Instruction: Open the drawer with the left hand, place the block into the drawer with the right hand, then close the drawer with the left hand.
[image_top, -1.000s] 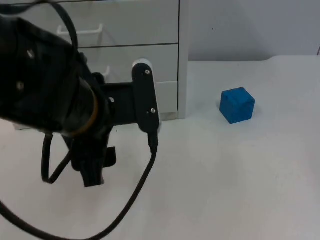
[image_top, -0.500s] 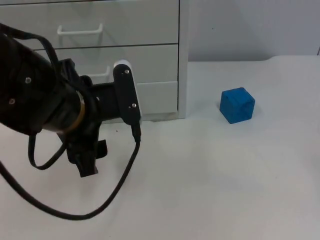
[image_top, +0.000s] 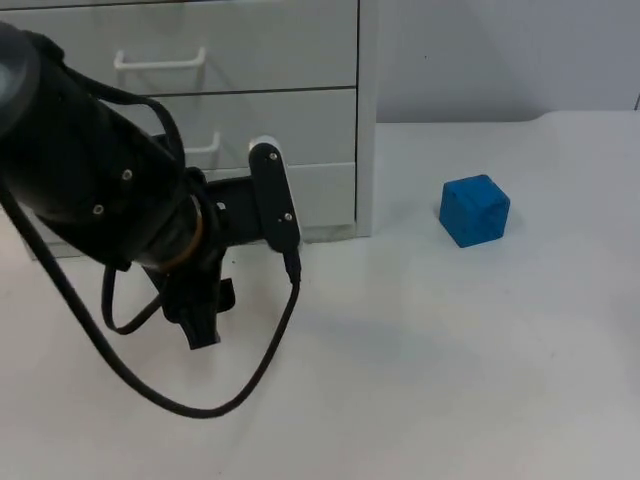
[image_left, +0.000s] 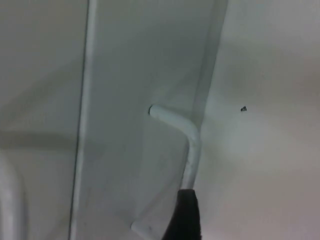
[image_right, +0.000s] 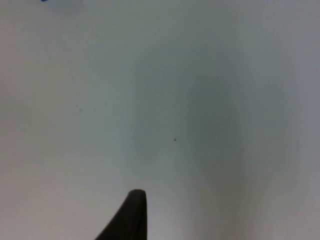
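Left jaws (image_top: 200, 325), state unclear, by drawer handle (image_left: 185, 135); block (image_top: 474, 210) well apart.

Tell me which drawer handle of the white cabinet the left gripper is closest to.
The lowest drawer's white bar handle: the left gripper hangs low before the white drawer cabinet, its black fingertip at that handle. The top white handle stands clearly above the arm.

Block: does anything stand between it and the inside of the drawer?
Yes. The drawers are all shut, so their fronts bar the way in. The block sits on the table, right of the cabinet, with only bare tabletop between them.
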